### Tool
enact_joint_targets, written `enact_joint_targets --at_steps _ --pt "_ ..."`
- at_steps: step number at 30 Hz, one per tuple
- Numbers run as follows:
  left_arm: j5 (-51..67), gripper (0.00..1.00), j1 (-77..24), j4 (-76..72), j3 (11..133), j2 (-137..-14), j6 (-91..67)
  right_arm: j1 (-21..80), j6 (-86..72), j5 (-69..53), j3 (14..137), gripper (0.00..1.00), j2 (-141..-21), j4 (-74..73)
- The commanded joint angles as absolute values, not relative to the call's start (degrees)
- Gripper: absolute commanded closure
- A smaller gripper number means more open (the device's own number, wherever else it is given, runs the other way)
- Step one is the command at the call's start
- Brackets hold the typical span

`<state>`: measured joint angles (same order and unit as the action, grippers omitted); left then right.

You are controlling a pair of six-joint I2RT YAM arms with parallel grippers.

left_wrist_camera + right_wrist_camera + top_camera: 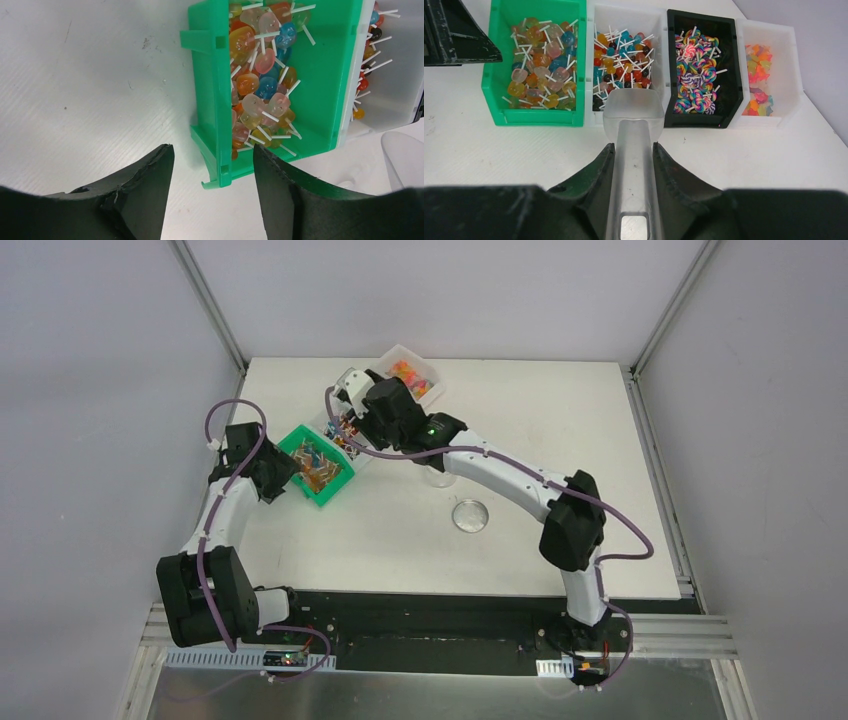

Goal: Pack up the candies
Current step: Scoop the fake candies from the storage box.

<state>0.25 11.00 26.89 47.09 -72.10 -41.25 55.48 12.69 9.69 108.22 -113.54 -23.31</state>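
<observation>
The candies are small bright lollipops on white sticks. They fill a green bin (320,75), (494,100), (318,468) and the white bin (624,15) beside it. Swirled candies (696,70) lie in a black bin, and pink and orange ones (759,75) in a far white bin. My left gripper (212,148), (283,476) is open. Its fingers straddle the green bin's near corner wall with a gap on each side. My right gripper (633,146), (350,428) is shut on the handle of a clear scoop (633,112). The scoop's bowl sits at the near wall of the white bin.
The bins stand side by side in a row at the back of the white table (560,420). A clear round lid (470,515) lies mid-table, and a clear jar (438,476) shows partly under my right arm. The scoop's bowl (402,155) shows at the right of the left wrist view.
</observation>
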Motion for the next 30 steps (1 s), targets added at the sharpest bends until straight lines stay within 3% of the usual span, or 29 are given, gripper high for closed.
enact_joint_targets --at_steps 1,16,23,30 --pt "2.0 0.41 11.6 24.6 46.5 -71.6 -41.5 56.1 15.2 12.5 113.5 1.0 -116.3 -22.4" --pt "3.4 0.54 11.7 24.3 46.2 -73.0 -41.6 56.5 17.0 13.2 122.6 1.0 -128.1 -25.7" --pt "6.2 0.65 11.7 23.7 46.2 -74.6 -40.8 56.8 16.5 12.8 123.4 1.0 -130.9 -25.2" --pt "7.8 0.7 11.7 23.3 46.4 -75.2 -40.2 57.1 14.4 13.0 119.7 1.0 -130.8 -21.4"
